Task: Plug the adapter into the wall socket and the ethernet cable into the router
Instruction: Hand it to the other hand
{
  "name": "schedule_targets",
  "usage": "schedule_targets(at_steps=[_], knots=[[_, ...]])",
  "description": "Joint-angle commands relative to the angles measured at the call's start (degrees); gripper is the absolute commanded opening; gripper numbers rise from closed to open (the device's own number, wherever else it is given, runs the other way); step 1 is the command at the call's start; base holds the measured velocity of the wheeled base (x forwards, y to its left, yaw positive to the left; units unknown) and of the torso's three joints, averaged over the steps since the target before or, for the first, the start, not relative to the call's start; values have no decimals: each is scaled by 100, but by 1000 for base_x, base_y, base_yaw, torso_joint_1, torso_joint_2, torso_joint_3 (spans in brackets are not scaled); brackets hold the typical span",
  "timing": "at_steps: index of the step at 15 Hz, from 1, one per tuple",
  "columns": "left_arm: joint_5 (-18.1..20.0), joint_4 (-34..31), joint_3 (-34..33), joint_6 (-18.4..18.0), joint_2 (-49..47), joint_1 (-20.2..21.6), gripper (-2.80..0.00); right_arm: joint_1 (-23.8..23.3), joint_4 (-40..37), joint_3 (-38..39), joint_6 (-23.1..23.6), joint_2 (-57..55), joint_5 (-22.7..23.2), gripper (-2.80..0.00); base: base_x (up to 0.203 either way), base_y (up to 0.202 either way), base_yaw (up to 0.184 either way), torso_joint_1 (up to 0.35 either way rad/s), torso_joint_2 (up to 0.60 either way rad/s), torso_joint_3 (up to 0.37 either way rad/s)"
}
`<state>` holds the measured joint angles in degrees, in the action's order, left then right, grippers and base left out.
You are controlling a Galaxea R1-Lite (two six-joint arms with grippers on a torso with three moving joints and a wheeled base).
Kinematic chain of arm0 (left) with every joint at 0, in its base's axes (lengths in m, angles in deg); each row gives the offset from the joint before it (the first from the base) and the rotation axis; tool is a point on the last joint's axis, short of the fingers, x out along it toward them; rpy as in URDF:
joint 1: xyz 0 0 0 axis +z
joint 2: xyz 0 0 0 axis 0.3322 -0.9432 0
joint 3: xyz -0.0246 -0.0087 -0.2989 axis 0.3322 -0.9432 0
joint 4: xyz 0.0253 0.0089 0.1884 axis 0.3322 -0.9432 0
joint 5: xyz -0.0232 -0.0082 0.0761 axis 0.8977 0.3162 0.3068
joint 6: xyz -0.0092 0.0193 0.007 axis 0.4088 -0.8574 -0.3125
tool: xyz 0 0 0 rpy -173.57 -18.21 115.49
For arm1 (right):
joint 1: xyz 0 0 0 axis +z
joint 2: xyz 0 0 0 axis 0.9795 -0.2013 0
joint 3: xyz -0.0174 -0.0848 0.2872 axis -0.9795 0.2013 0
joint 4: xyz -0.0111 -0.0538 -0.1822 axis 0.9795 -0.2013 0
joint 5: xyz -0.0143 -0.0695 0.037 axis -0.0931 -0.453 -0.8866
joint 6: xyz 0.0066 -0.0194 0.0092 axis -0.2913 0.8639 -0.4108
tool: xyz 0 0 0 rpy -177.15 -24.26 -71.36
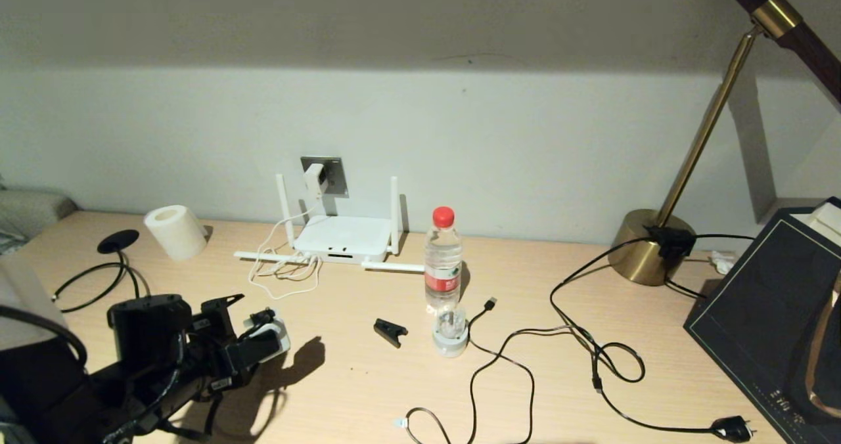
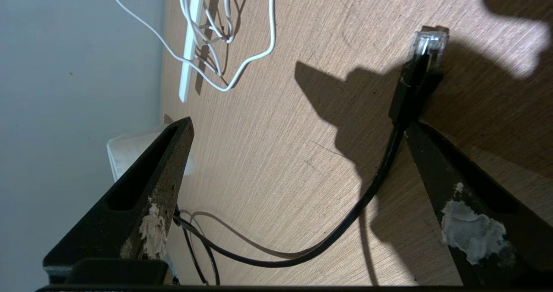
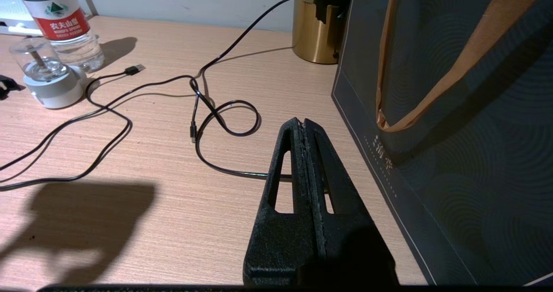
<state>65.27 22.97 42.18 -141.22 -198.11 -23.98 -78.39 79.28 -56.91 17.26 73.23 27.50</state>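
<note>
The white adapter point(image 1: 315, 180) sits in the grey wall socket point(image 1: 334, 172), and its thin white cord point(image 1: 282, 280) loops down beside the router point(image 1: 341, 237). The router lies flat against the wall with its antennas spread. My left gripper point(image 2: 298, 122) is open, low over the desk at the front left point(image 1: 263, 331). The ethernet cable point(image 2: 367, 197) curves across the desk between the fingers. Its clear-tipped connector point(image 2: 425, 46) lies just past one fingertip point(image 2: 417, 141), ungripped. My right gripper point(image 3: 303, 121) is shut on nothing, beside a dark bag.
A paper roll point(image 1: 174, 230) stands left of the router. A water bottle point(image 1: 443, 257), a small white gadget point(image 1: 451, 335) and a black clip point(image 1: 390, 331) sit mid-desk. Thin black USB and lamp cords point(image 1: 591, 352) sprawl rightward to a brass lamp base point(image 1: 647, 250). A dark bag point(image 1: 775, 312) fills the right.
</note>
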Motion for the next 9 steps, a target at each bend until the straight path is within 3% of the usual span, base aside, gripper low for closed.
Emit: schedule_targets(at_steps=[1, 9], knots=[[18, 38, -40, -41, -20, -69, 0, 0, 6, 53, 3, 0, 2, -280, 0, 0, 0, 0, 0, 0], [-2, 38, 28, 47, -237, -135, 0, 0, 6, 53, 3, 0, 2, -280, 0, 0, 0, 0, 0, 0]])
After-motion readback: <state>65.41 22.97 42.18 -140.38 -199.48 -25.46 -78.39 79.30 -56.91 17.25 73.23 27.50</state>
